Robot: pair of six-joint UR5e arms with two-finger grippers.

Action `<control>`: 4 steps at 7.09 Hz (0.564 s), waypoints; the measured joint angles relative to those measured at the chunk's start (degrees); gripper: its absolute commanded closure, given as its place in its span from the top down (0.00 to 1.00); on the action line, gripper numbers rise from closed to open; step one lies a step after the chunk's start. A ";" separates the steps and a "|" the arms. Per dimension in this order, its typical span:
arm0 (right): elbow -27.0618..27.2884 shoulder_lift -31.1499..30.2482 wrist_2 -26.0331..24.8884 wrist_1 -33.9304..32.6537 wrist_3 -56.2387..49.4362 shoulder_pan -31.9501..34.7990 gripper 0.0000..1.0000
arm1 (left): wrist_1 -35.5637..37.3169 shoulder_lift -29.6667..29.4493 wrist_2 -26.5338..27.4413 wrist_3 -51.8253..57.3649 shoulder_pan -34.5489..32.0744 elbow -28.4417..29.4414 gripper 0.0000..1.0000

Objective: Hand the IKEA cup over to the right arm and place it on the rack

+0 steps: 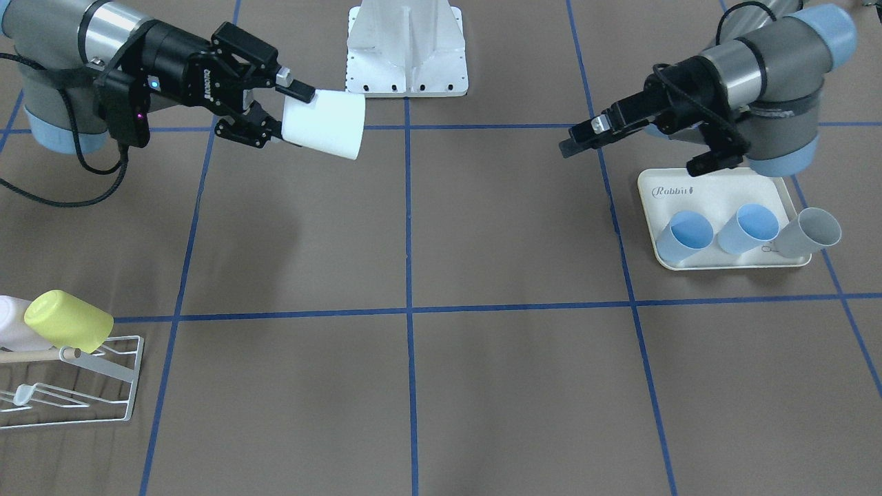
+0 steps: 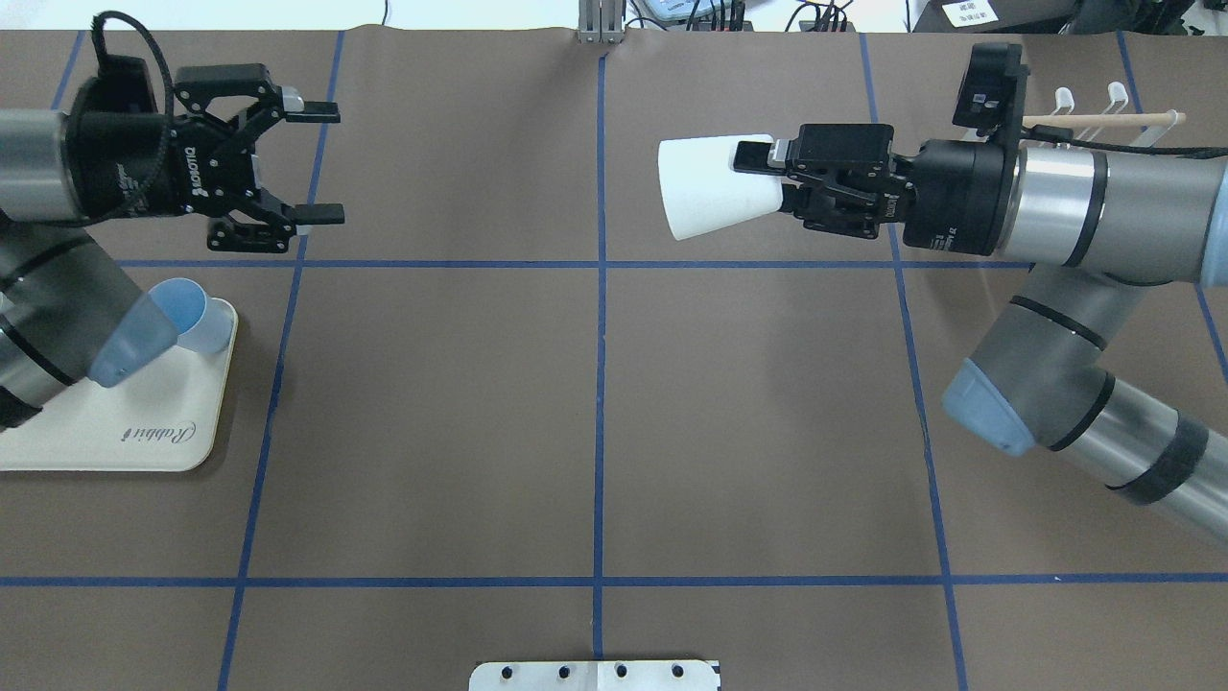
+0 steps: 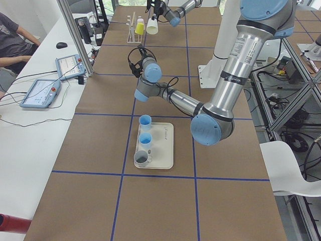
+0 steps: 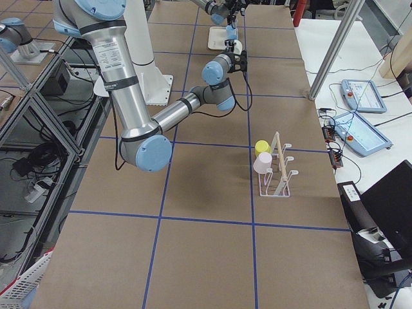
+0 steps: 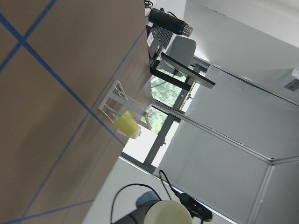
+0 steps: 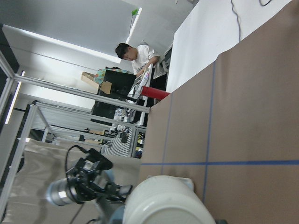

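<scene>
The IKEA cup [image 2: 715, 187] is white and is held sideways above the table, mouth toward the centre. My right gripper [image 2: 763, 179] is shut on its base end; from the front the same cup [image 1: 324, 124] sits in that gripper [image 1: 293, 114]. My left gripper [image 2: 328, 165] hangs open and empty at the far left, well apart from the cup, and shows edge-on from the front [image 1: 572, 143]. The white wire rack [image 1: 76, 386] with a wooden dowel stands near the table's edge, carrying a yellow cup [image 1: 69, 320] and a pale cup [image 1: 12, 331].
A cream rabbit-print tray [image 1: 716, 184] below the left arm holds two blue cups [image 1: 685, 235] and a grey one [image 1: 813, 233], all standing upright. The white robot base [image 1: 406, 48] stands at mid-table. A person sits at the side bench [image 3: 15, 40].
</scene>
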 measured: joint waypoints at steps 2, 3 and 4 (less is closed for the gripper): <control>-5.29 -0.25 10.38 -5.27 -9.83 9.31 0.36 | 12.28 1.78 -12.17 19.34 -11.05 1.11 1.00; -6.46 -0.08 13.34 -9.83 -15.31 12.26 0.36 | 16.94 3.25 -15.25 28.20 -14.63 1.54 1.00; -6.84 0.13 14.68 -14.68 -19.55 14.81 0.36 | 21.31 4.72 -16.54 36.81 -17.22 1.78 1.00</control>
